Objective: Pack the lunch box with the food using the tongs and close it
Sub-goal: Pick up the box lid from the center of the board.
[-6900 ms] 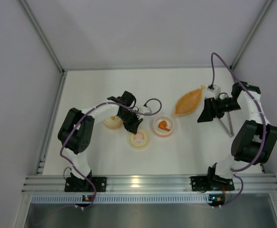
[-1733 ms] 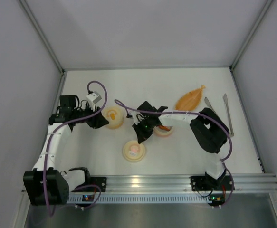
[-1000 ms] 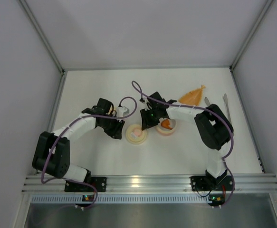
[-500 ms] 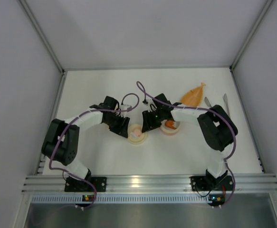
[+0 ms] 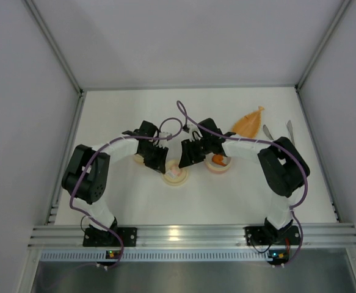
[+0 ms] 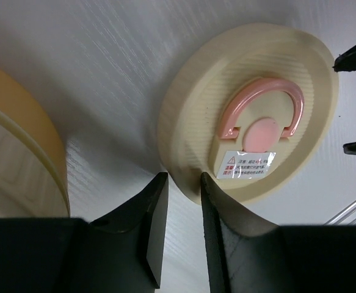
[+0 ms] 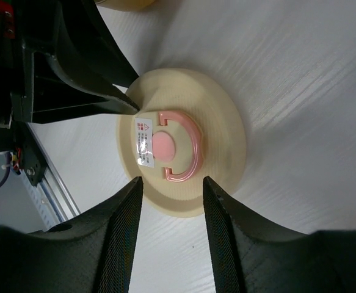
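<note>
While the table [image 5: 239, 195] bears the yellow tub [image 6: 19, 177] and the pink tub [image 5: 218, 165], the pink one with food [image 5: 219, 160] inside, the lid [image 6: 251, 119] lies flat between them. The left gripper [image 6: 181, 183] is nearly closed and is closing around the lid's rim. The right gripper [image 7: 171, 182] hangs part-open over the opposite edge, holding nothing. Once held by one edge only, the lid could tilt, slip out or seat crooked, and the crowded fingers could knock together. A white sticker [image 6: 246, 165] on the lid shows a red warning triangle; its print is too small to read.
</note>
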Controlling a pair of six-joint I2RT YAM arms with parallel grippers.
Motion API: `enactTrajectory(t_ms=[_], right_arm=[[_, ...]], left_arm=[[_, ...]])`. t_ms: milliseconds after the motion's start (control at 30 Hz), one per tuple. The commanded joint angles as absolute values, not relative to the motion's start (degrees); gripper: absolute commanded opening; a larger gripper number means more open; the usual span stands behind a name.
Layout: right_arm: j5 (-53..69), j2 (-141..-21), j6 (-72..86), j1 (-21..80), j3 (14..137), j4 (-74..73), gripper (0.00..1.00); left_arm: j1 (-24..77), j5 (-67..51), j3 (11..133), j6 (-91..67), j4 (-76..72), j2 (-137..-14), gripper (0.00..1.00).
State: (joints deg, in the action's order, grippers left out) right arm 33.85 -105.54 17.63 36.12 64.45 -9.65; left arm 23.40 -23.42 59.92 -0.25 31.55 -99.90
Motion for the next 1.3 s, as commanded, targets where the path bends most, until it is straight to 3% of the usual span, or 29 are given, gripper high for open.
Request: enactTrajectory(t_ms=[0, 100, 533, 967, 1267], right_arm=[[34.2, -105.5, 17.1, 35.5, 65.6, -5.8, 0.45], [33.6, -106.5, 17.3, 35.5, 65.7, -5.7, 0.48], [35.0, -111.0, 17.9, 35.6, 67.7, -4.7, 0.46], [42.6, -111.3, 21.8, 35.8, 68.2, -4.1, 0.37], [44.5, -108.2, 24.3, 35.8, 67.1, -2.1, 0.35]], left_arm=[[23.5, -21.2, 60.9, -1.8, 31.1, -101.1, 0.33], [23.5, -21.1, 61.2, -1.9, 31.2, -101.6, 0.29], [23.6, -19.9, 63.0, -2.2, 32.3, -104.6, 0.18], [23.6, -18.5, 64.9, -2.9, 33.5, -107.7, 0.04], [23.6, -18.2, 65.2, -3.1, 33.6, -108.6, 0.01]])
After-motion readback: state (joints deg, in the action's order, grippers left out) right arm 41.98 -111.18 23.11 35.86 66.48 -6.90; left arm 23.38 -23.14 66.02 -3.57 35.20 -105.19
